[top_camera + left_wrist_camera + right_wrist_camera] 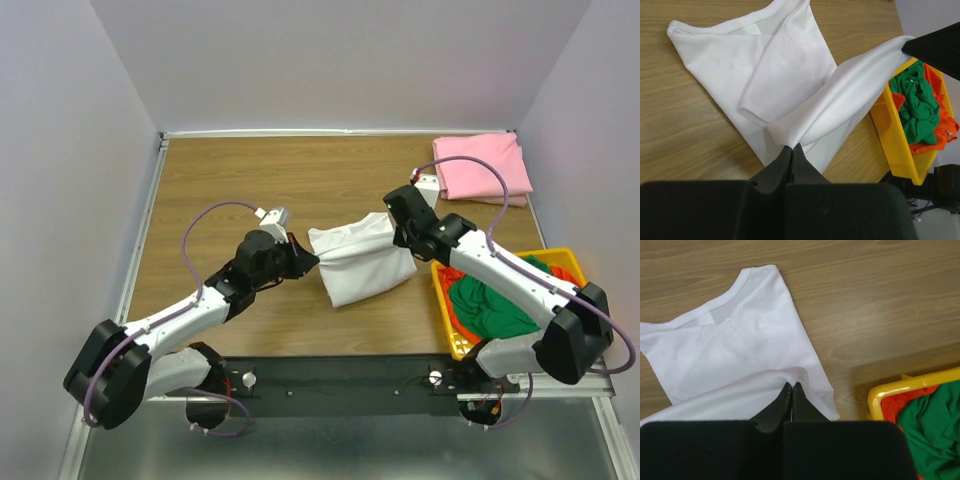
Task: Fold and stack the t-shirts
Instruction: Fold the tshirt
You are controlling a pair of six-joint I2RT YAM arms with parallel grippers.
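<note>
The white t-shirt [362, 268] lies partly folded at the middle of the wooden table [230, 180]. The left gripper [791, 148] is pinched shut on its 9 o'clock edge, and the right gripper [791, 385] is clamped on its 3 o'clock edge. A folded pink t-shirt [482, 168] sits at the table's 1 o'clock corner, while a green t-shirt [490, 308] and an orange t-shirt [452, 280] are heaped in the yellow basket [892, 145] at 4 o'clock.

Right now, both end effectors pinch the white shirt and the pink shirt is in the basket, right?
No. Both pinch the white shirt, but the pink shirt lies on the table, not in the basket; see the top external view.
</note>
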